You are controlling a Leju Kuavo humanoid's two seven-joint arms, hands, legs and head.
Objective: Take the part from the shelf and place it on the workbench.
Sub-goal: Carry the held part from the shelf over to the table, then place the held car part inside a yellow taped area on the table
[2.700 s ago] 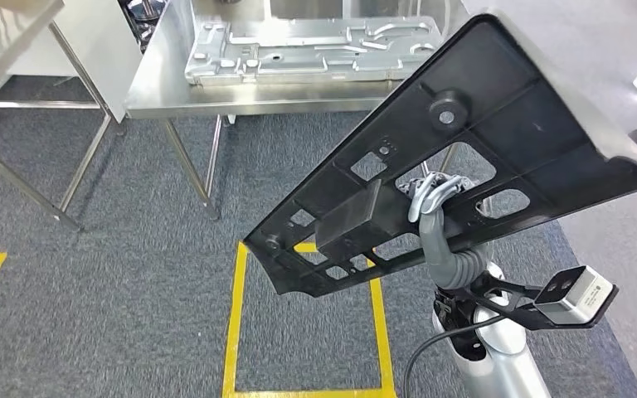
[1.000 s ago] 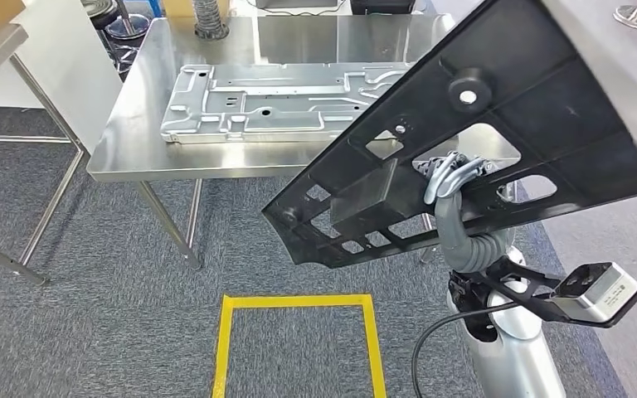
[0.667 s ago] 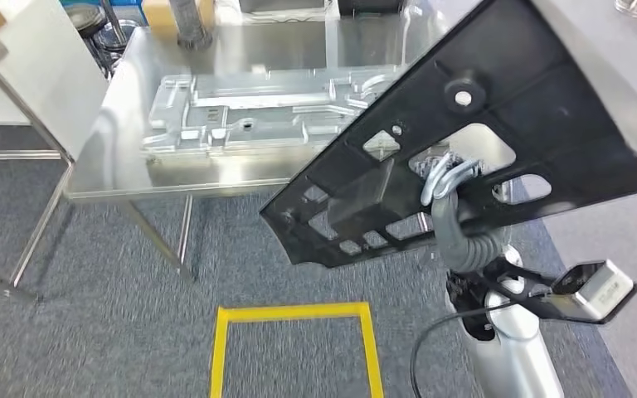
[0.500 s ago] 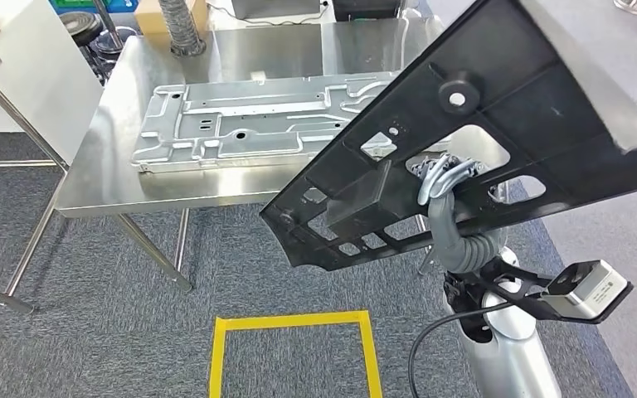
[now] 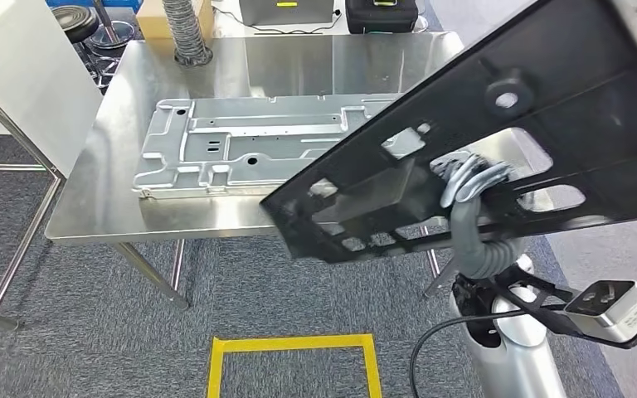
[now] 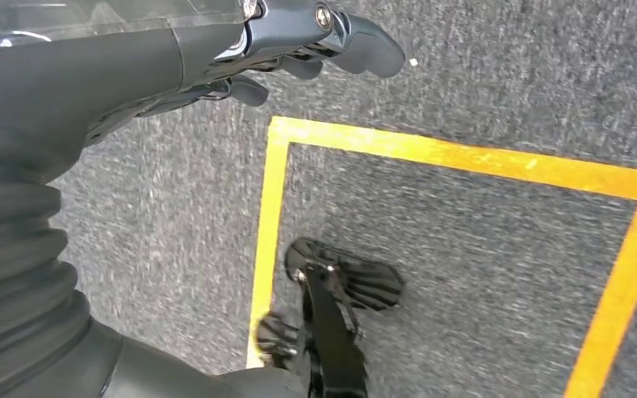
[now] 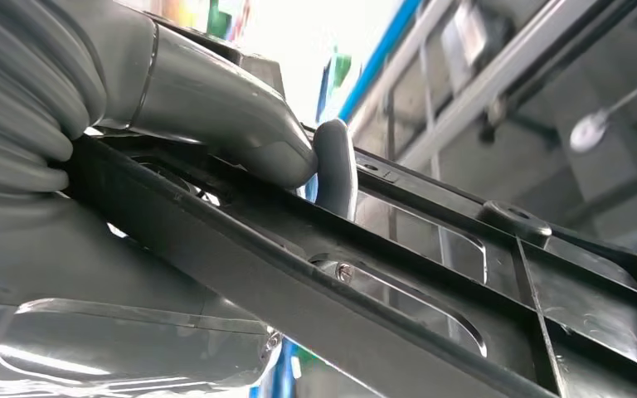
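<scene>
A large flat black part [image 5: 564, 108] with cut-outs and ribs is held tilted in the air by my right hand [image 5: 469, 178], whose fingers hook through one of its openings. Its lower end hangs over the front right edge of the steel workbench [image 5: 174, 220]. In the right wrist view the thumb [image 7: 232, 124] presses on the part's [image 7: 431, 274] black rib. My left hand [image 6: 299, 37] hangs over the carpet with its fingers loosely spread, holding nothing.
A silver stamped metal plate [image 5: 249, 149] lies across the middle of the workbench. A ribbed hose [image 5: 184, 33] and black cases [image 5: 381, 12] stand at its far edge. A white panel [image 5: 25, 75] stands left. Yellow tape [image 5: 290, 342] marks a square on the carpet.
The whole view has shifted as I came closer to the workbench, which now looks larger and nearer. The black part stays in my right hand and now overlaps the table's front right edge.
</scene>
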